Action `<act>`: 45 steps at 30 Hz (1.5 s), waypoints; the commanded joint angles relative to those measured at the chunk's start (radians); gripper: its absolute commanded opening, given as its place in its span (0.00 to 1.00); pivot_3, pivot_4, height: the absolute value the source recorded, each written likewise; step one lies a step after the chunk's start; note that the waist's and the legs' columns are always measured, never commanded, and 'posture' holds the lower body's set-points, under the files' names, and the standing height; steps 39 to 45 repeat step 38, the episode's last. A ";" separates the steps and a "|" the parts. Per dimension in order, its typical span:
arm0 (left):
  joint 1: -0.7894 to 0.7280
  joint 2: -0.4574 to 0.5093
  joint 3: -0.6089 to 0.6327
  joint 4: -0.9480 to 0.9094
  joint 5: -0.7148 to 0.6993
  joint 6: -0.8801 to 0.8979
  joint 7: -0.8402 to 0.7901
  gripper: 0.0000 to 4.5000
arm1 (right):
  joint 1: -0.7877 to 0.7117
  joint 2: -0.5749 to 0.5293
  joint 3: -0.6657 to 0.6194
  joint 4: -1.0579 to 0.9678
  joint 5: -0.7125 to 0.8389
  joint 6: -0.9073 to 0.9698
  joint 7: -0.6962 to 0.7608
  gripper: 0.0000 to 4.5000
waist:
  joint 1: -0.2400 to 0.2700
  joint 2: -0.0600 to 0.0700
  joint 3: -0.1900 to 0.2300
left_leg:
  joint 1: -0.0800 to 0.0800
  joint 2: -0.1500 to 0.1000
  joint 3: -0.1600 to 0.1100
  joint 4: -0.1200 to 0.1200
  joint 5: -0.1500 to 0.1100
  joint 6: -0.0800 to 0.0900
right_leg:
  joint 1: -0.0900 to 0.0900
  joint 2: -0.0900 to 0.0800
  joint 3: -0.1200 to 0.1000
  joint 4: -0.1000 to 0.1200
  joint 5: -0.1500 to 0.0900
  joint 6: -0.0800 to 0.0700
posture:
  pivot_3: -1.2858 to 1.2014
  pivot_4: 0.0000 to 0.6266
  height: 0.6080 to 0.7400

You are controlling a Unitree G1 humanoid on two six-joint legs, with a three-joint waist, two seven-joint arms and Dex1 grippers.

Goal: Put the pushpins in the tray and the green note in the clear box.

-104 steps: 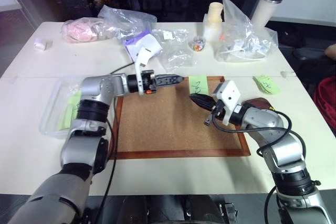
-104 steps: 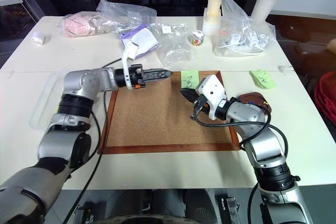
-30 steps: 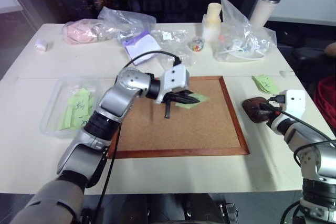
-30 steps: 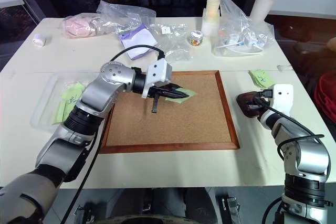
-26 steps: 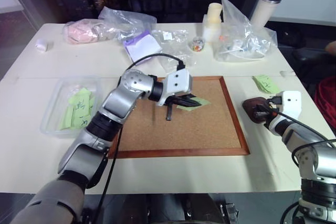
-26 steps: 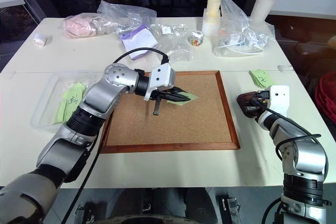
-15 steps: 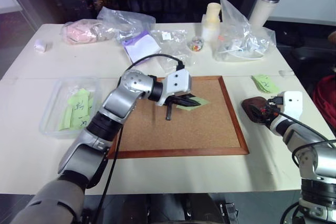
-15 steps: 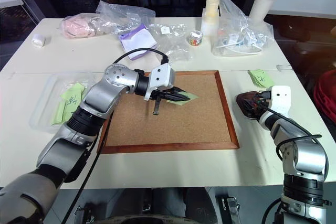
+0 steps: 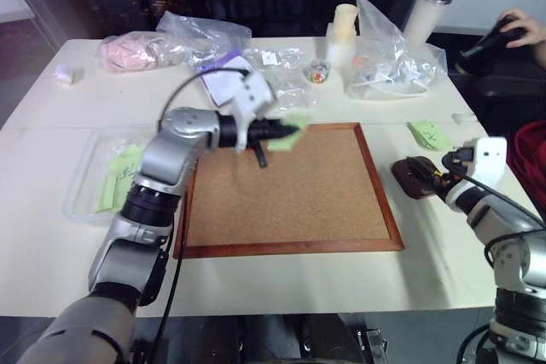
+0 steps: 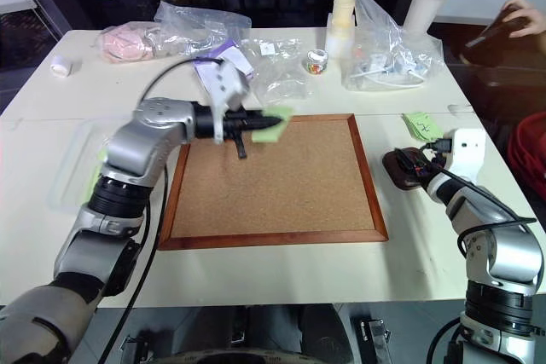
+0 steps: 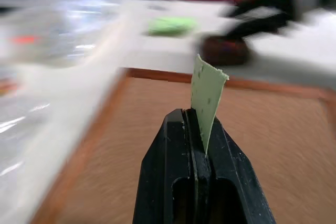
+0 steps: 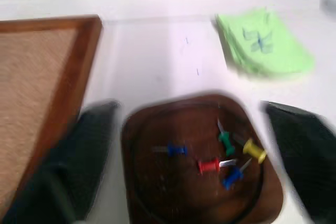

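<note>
Over the counter (image 9: 341,279), centre-left of frame, the note (image 9: 295,120) is pinched in the left claw (image 9: 288,132), best carried level to the box (image 9: 84,178) at far left, while the right claw (image 12: 194,156) is spread around the tray (image 12: 157,192) of pins (image 12: 226,153).

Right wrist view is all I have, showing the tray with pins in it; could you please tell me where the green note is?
Observer: The left end effector is shut on the green note, holding it near the far edge of the cork board.
Operator: Thank you. Where is the clear box from there?
Observer: The clear box sits on the table just beyond the board's left side, next to the left arm.
Operator: Is anything in it already?
Observer: Yes, a few green slips lie inside it.
</note>
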 commanded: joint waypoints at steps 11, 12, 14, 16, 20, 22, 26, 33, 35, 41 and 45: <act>0.212 0.266 0.328 -0.573 0.237 0.857 0.601 0.00 | -0.237 -0.066 0.540 -0.197 0.164 0.077 0.452 0.99 | 0.012 -0.004 0.002 | -0.003 0.000 -0.002 0.007 0.000 0.000 | 0.000 -0.002 -0.002 0.004 0.000 0.000 | 0.52 0.24 0.95; 0.210 0.242 0.354 -0.588 0.235 0.909 0.609 0.00 | -0.244 -0.058 0.563 -0.188 0.150 0.065 0.455 0.99 | 0.016 -0.005 0.002 | -0.004 0.000 -0.002 0.011 -0.003 0.004 | 0.001 -0.002 -0.003 0.003 0.000 0.000 | 0.52 0.24 0.95; 0.201 0.197 0.398 -0.601 0.229 0.965 0.618 0.00 | -0.255 -0.031 0.588 -0.167 0.139 0.049 0.453 0.99 | 0.022 -0.006 0.002 | -0.003 0.000 -0.003 0.014 -0.003 0.005 | 0.003 -0.003 -0.002 0.004 0.000 0.000 | 0.52 0.24 0.95; 0.209 0.173 0.429 -0.603 0.236 0.990 0.632 0.00 | -0.251 -0.020 0.608 -0.150 0.115 0.028 0.458 0.99 | 0.024 -0.006 0.002 | -0.003 -0.001 -0.003 0.015 -0.003 0.005 | 0.004 -0.003 -0.002 0.004 0.001 0.002 | 0.52 0.24 0.95; 0.248 0.155 0.457 -0.617 0.242 0.998 0.653 0.31 | -0.243 -0.013 0.605 -0.132 0.102 0.007 0.465 1.00 | 0.021 -0.006 0.002 | -0.002 -0.001 -0.003 0.014 -0.003 0.005 | 0.004 -0.002 -0.002 0.004 0.001 0.002 | 0.52 0.24 0.95; 0.252 0.148 0.457 -0.621 0.236 0.998 0.657 0.52 | -0.248 -0.008 0.597 -0.114 0.090 -0.004 0.458 1.00 | 0.020 -0.006 0.002 | -0.003 0.000 -0.003 0.014 -0.003 0.004 | 0.003 -0.002 -0.002 0.004 0.001 0.002 | 0.52 0.24 0.95; 0.261 0.147 0.439 -0.623 0.238 0.988 0.672 0.95 | -0.249 -0.016 0.575 -0.097 0.076 -0.011 0.443 1.00 | 0.020 -0.006 0.002 | -0.002 0.000 -0.003 0.014 -0.003 0.004 | 0.003 -0.002 -0.001 0.004 0.001 0.002 | 0.52 0.24 0.95; 0.286 0.204 0.512 -0.627 0.118 0.792 0.515 0.98 | -0.191 0.000 0.387 -0.140 0.197 0.069 0.359 1.00 | 0.020 -0.007 0.002 | -0.003 0.001 -0.003 0.013 -0.003 0.004 | 0.003 -0.002 -0.001 0.004 0.001 0.002 | 0.52 0.24 0.95; 0.309 0.250 0.519 -0.623 0.059 0.767 0.435 0.98 | -0.161 -0.004 0.325 -0.165 0.244 0.101 0.337 1.00 | 0.020 -0.006 0.002 | -0.003 0.001 -0.003 0.013 -0.003 0.004 | 0.003 -0.003 -0.001 0.004 0.001 0.002 | 0.52 0.24 0.95; 0.392 0.403 0.551 -0.521 0.038 0.652 0.333 0.98 | -0.085 -0.047 0.221 -0.234 0.303 0.159 0.299 1.00 | 0.017 -0.006 0.002 | -0.002 0.001 -0.002 0.012 -0.003 0.004 | 0.003 -0.004 -0.001 0.004 0.001 0.001 | 0.52 0.24 0.95; 0.392 0.403 0.551 -0.521 0.038 0.652 0.333 0.98 | -0.085 -0.047 0.221 -0.234 0.303 0.159 0.299 1.00 | 0.017 -0.006 0.002 | -0.002 0.001 -0.002 0.012 -0.003 0.004 | 0.003 -0.004 -0.001 0.004 0.001 0.001 | 0.52 0.24 0.95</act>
